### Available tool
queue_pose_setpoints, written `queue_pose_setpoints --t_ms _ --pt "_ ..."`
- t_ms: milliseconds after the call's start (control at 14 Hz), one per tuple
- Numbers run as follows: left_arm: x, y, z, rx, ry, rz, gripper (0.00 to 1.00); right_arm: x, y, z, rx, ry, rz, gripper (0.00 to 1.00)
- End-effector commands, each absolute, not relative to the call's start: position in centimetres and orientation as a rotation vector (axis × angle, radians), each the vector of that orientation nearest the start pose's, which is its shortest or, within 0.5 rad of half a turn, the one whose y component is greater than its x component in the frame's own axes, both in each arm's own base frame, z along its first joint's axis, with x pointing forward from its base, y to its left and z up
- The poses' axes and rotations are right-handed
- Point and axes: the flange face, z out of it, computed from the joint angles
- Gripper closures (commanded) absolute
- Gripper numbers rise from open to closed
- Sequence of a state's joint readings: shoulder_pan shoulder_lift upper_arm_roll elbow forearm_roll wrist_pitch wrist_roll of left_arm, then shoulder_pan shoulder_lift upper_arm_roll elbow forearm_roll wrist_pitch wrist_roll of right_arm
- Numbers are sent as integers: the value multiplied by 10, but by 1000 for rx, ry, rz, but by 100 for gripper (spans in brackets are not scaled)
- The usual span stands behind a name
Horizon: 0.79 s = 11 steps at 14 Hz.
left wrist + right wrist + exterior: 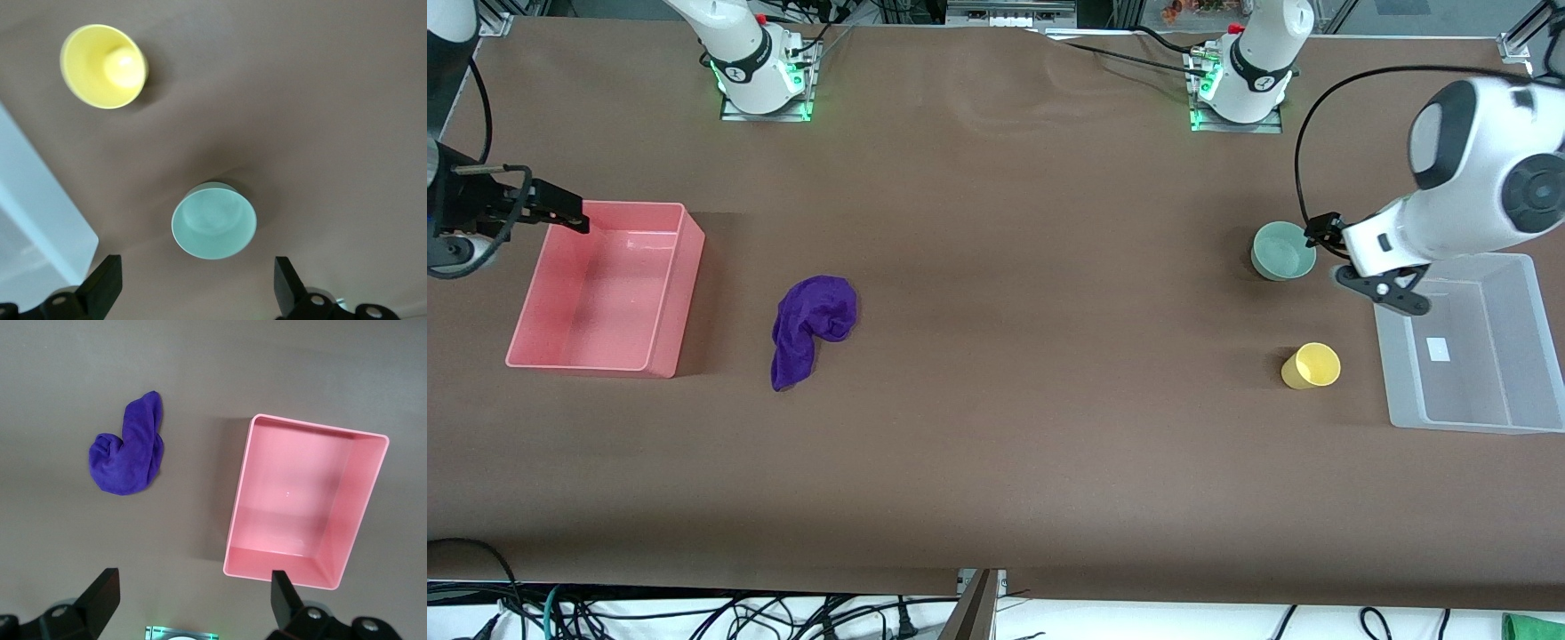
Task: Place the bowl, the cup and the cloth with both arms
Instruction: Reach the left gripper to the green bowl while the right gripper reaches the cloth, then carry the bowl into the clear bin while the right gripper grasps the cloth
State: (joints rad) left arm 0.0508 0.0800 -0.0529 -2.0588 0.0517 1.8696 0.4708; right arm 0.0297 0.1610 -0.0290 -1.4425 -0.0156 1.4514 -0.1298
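Nothing placed yet, all three items on the table, both bins empty. Small pale mint-green plastic bowl sits upright toward the left arm's end, just beside the clear plastic bin. Small bright yellow plastic cup stands upright, nearer the front camera than the bowl, also beside that bin. Crumpled deep purple fabric cloth lies near the pink plastic bin at the right arm's end. Left gripper hangs over the bowl, jaws spread wide, holding nothing. Right gripper hovers over the pink bin's rim, jaws also apart, empty. Surface: brown mat table, cables along the edge nearest the front camera, lab frames past the bases
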Motion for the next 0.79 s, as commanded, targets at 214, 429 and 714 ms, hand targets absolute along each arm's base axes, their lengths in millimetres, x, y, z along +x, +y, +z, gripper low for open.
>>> queue_pose_setpoints --t_ms 214,429,714 --pt "469 43 260 -2835 1305 257 0 617 44 486 -3111 -321 442 0" --pt "439 37 203 -2834 1337 184 0 634 87 438 -3113 -356 437 0" --pt "439 49 178 -2755 1438 148 82 639 124 353 -3122 -345 451 0"
